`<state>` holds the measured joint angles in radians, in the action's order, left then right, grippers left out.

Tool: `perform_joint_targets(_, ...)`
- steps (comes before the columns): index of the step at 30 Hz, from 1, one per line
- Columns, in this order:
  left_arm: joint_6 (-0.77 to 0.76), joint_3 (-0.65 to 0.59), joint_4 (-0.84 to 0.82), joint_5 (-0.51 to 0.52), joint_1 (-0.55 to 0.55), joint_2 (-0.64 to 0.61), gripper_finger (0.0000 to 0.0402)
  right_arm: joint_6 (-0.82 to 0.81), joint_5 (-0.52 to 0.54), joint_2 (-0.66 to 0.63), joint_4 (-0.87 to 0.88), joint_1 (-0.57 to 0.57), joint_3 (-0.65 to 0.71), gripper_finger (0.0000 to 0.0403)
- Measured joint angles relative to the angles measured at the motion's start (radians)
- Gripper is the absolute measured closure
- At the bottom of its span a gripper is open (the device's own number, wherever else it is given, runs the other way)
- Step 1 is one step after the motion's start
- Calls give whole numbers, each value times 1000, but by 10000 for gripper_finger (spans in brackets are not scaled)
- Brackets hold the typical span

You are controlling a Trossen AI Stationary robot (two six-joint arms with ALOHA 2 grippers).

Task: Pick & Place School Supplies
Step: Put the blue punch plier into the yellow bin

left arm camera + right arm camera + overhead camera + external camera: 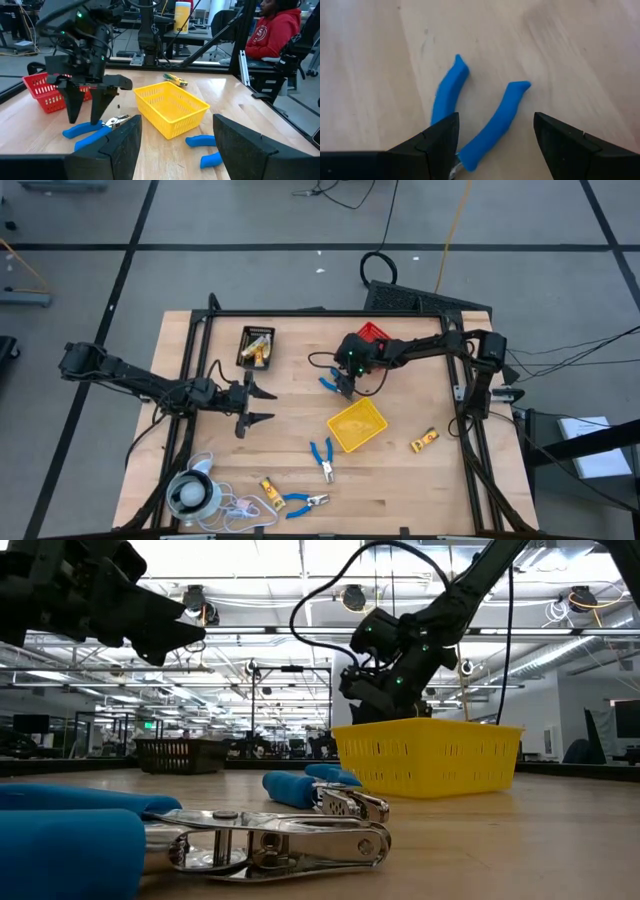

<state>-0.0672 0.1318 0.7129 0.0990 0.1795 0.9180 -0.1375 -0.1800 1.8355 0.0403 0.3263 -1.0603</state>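
Note:
My right gripper [343, 385] [496, 145] points down, open, over a pair of blue-handled pliers [470, 112] [328, 383] lying flat on the table. Its fingers stand on either side of the two handles; the left wrist view shows them [85, 102] low above the tool [92, 131]. My left gripper [262, 406] [177, 145] is open, level above the table left of centre, holding nothing. Two more blue pliers [322, 458] [303, 502] and two yellow-orange packets [425, 441] [268, 488] lie loose on the near half. No green blocks show.
A yellow bin [357, 425] sits right of centre, a red bin [372, 333] at the far edge behind the right gripper, a black bin [256, 347] with yellow items far left. A white round corded object [190, 492] lies near left. A person in red [275, 30] sits beyond the table.

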Motion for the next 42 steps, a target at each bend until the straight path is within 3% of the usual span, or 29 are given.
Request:
perform_joint_targets(15, -1, 0, 0, 6, 0, 0, 158, 25, -37, 0, 76, -109, -25, 156)
perform_joint_targets(25, -5, 0, 1, 6, 0, 0, 158, 48, -33, 2, 73, -77, -30, 156)
perform_joint_targets(32, -2, 0, 2, 7, 0, 0, 158, 56, -55, 94, 54, -85, -62, 161)
perform_joint_targets(37, -6, 0, 4, 7, 0, 0, 158, 92, -13, 133, 120, -112, -126, 199)
perform_joint_targets(40, -6, 0, 3, 7, 0, 0, 158, 116, 25, 136, 154, -129, -158, 255)
perform_joint_targets(42, -6, 0, 3, 8, 0, 0, 158, 118, 20, 139, 162, -135, -169, 314)
